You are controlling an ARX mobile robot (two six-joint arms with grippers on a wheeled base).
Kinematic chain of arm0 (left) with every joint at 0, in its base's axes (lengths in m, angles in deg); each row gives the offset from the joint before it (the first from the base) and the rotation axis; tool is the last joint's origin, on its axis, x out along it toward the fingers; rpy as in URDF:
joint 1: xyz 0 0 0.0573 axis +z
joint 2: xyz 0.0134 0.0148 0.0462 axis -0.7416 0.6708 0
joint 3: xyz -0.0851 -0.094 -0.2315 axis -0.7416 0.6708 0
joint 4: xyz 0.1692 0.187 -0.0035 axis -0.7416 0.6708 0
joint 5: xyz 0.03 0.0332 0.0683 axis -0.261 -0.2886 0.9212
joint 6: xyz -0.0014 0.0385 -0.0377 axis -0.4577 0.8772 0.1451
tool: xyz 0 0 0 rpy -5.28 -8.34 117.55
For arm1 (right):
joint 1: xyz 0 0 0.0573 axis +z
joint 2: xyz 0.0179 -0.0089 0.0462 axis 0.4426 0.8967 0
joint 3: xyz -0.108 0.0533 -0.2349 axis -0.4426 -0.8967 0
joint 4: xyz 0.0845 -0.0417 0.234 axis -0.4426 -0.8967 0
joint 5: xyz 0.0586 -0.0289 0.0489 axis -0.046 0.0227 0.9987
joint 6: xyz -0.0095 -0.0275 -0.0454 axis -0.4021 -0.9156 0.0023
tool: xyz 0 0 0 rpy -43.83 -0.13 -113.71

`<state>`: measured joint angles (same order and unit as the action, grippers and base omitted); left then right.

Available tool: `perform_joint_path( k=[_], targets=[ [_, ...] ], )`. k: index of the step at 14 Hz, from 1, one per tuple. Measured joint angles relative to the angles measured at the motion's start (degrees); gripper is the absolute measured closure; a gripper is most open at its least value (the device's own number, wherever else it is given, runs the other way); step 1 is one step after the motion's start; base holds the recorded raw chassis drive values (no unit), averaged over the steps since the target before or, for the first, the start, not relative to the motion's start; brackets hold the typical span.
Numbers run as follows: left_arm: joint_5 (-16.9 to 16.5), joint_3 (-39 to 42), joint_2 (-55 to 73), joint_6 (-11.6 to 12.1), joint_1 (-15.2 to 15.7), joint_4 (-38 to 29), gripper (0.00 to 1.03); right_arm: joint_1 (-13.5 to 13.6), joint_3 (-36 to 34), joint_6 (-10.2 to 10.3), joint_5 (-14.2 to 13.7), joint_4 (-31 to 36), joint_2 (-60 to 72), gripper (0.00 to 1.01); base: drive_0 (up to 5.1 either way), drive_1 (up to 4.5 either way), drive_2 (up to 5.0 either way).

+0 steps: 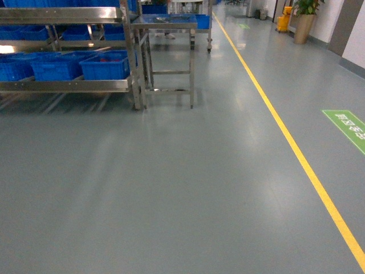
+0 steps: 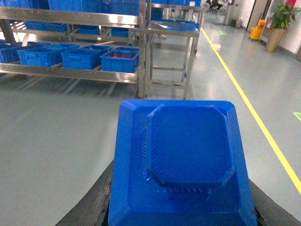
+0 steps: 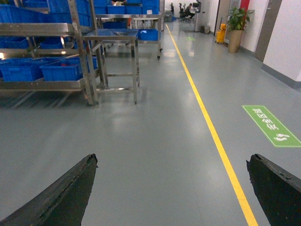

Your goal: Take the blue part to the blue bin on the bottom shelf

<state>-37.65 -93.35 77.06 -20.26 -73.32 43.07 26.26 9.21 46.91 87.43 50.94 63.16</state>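
The blue part [image 2: 188, 160], a square moulded piece with a raised octagonal centre, fills the left wrist view, and my left gripper [image 2: 181, 188] is shut on it, dark fingers [image 2: 89, 207] showing at both sides. The bottom shelf [image 1: 68, 85] of the steel rack stands far ahead on the left with several blue bins [image 1: 105, 65] in a row. That bottom shelf [image 2: 70, 73] and a blue bin [image 2: 120, 61] holding something red also show in the left wrist view. My right gripper [image 3: 171, 157] is open over bare floor. Neither gripper shows in the head view.
A flat-topped steel table [image 1: 165, 24] stands just right of the rack. A yellow floor line [image 1: 296, 154] runs along the aisle on the right, with a green floor sign [image 1: 348, 128] beyond it. A potted plant [image 1: 305, 23] and a yellow mop bucket [image 1: 283, 23] stand far back.
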Motion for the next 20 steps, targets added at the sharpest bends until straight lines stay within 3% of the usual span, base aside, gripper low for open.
perform_joint_path(
  k=[20],
  targets=[
    [0.02, 0.0, 0.17, 0.0, 0.0, 0.31, 0.6, 0.0, 0.0, 0.0, 0.0, 0.04, 0.0, 0.03, 0.0, 4.05, -4.1]
  ],
)
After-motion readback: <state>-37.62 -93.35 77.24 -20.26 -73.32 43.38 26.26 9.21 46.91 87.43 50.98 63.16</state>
